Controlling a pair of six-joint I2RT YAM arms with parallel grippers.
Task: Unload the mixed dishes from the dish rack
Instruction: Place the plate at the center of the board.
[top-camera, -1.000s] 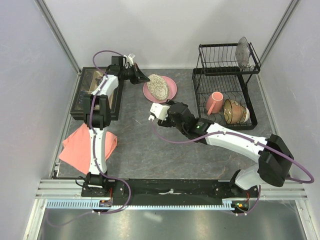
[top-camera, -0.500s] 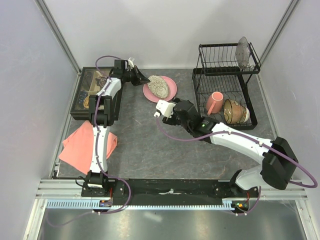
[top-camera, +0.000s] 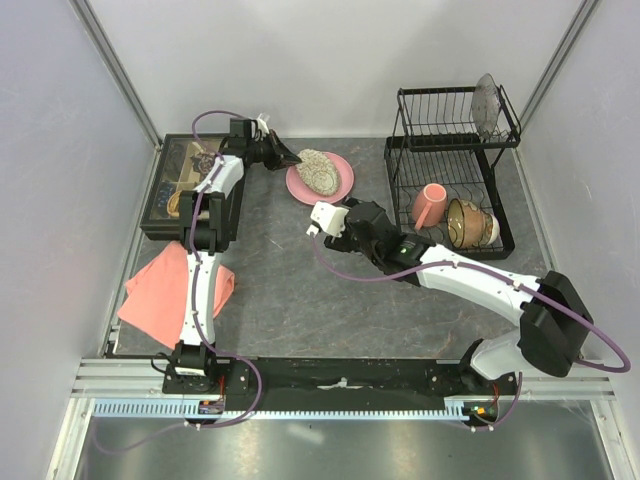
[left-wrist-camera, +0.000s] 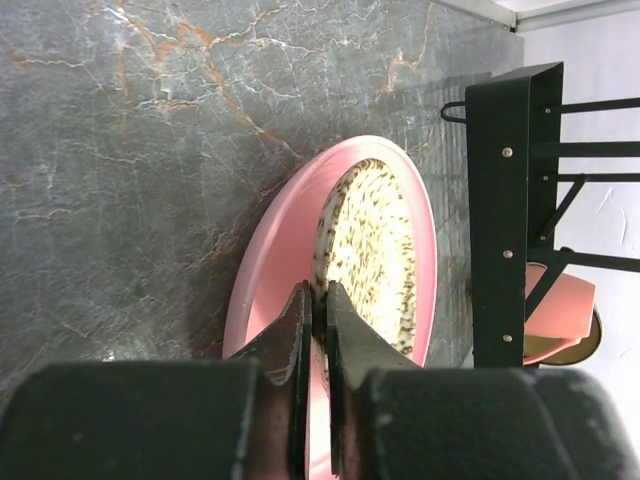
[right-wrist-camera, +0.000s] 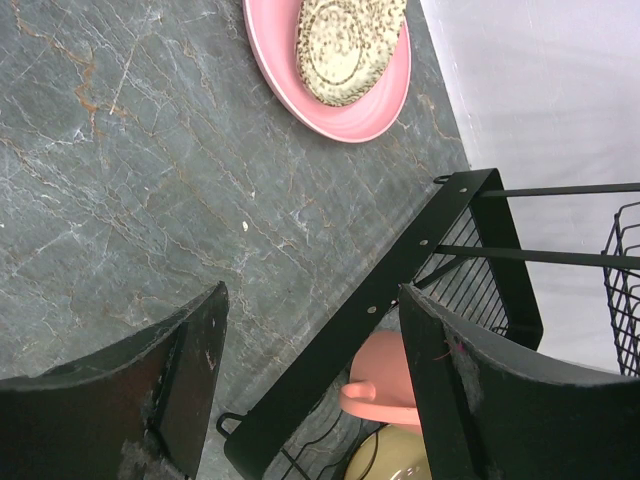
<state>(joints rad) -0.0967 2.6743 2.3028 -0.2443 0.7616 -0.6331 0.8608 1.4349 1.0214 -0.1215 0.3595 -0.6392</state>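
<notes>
The left claw (left-wrist-camera: 315, 300) is pinched nearly closed on the near rim of the speckled plate (left-wrist-camera: 375, 250). That plate lies on top of the pink plate (left-wrist-camera: 265, 255) on the table (top-camera: 270, 270), just beside the rack (top-camera: 400, 165); whether the held edge is fully down or a little raised is hard to tell. The right claw (right-wrist-camera: 315, 350) is spread wide with nothing between its fingers. It hangs over the table between the stacked plates and the rack's front. The mug (right-wrist-camera: 385, 385) and the bowl (top-camera: 468, 222) sit side by side in the lower tier, and a grey dish (top-camera: 487, 103) stands on edge in the top tier. The step in hand looks like letting go of the speckled plate. To do that well, the left claw should lower the rim until it rests, open wide enough to clear both faces, then back straight out along its own line so it neither drags the plate nor tips it off the pink one. The right claw seems placed to go for the mug next. It should pass above the rack's black front bar and close on the mug's rim or handle without nudging the bowl. No brand, label or readable writing shows on any dish, the rack or the arms.
</notes>
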